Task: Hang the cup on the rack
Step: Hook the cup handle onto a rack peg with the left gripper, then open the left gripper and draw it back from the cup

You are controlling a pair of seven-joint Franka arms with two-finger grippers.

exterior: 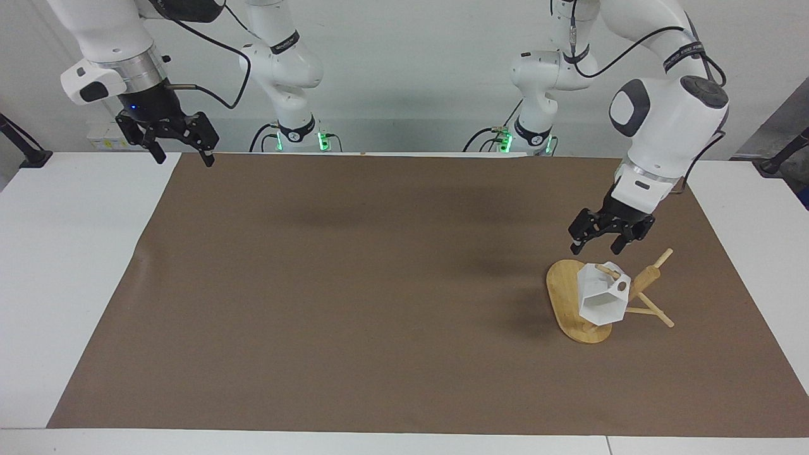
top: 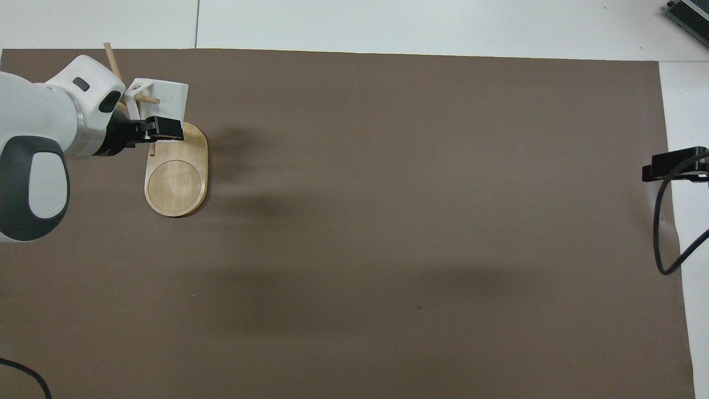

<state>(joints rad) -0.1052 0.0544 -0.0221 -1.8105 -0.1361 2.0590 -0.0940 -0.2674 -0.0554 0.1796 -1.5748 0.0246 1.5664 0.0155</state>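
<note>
The white faceted cup (exterior: 600, 297) hangs by its handle on a peg of the bamboo rack (exterior: 569, 313), tilted over the oval base. It also shows in the overhead view (top: 166, 94), above the rack's base (top: 177, 177). My left gripper (exterior: 597, 246) is open and empty in the air just above the cup, apart from it; in the overhead view the left gripper (top: 166, 128) is over the rack's base. My right gripper (exterior: 183, 158) is open and empty, raised over the mat's edge at the right arm's end, where the arm waits.
A brown mat (exterior: 354, 284) covers most of the white table (exterior: 69, 253). The rack's thin peg arms (exterior: 657, 313) jut toward the left arm's end of the table. A black cable (top: 662, 233) hangs by the right gripper (top: 673, 166).
</note>
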